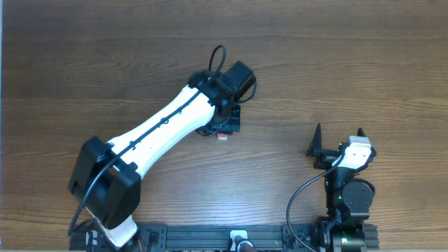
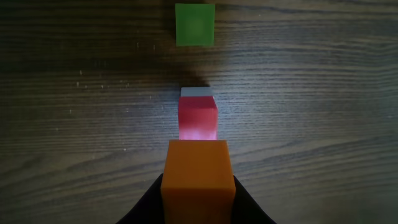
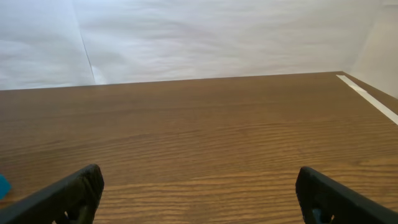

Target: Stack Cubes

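My left gripper [image 2: 198, 210] is shut on an orange cube [image 2: 198, 180], which it holds above the table. Just beyond the orange cube sits a red cube [image 2: 198, 117] with a pale grey cube [image 2: 196, 92] touching its far side; whether the two are stacked I cannot tell. A green cube [image 2: 194, 23] lies farther off on the wood, apart from them. From above, the left gripper [image 1: 225, 124] is at the table's middle, and a bit of the red cube [image 1: 222, 136] peeks out beside it. My right gripper [image 1: 339, 143] stands open and empty at the front right.
The left arm [image 1: 161, 129] crosses the table diagonally from the front left. A strip of pale tape [image 3: 367, 96] marks the wood far ahead of the right gripper, with a white wall behind. A bit of something blue [image 3: 3, 185] shows beside one right finger.
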Available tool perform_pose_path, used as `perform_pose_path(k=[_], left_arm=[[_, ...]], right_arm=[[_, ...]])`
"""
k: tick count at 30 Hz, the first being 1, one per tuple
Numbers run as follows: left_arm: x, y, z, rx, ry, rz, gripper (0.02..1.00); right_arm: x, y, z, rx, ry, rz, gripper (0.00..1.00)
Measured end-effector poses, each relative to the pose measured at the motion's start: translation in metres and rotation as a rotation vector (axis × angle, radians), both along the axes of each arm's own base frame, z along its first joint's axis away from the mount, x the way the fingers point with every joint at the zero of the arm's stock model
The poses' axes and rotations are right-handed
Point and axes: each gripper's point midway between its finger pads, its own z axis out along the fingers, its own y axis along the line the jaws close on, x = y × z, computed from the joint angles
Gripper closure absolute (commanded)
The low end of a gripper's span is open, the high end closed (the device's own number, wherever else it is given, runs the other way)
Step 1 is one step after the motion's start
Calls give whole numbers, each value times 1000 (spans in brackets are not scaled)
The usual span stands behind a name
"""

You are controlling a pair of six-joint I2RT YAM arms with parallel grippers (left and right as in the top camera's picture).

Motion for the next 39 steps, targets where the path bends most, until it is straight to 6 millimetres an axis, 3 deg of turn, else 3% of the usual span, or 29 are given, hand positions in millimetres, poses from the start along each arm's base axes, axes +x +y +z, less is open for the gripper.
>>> perform_pose_path(k=[21,39], left_arm=[[5,-1,-26,32,42,2,980],[6,-5,-31,22,50,2,980]], right_arm=[[0,0,0,0,0,0,9],[0,0,0,0,0,0,7]])
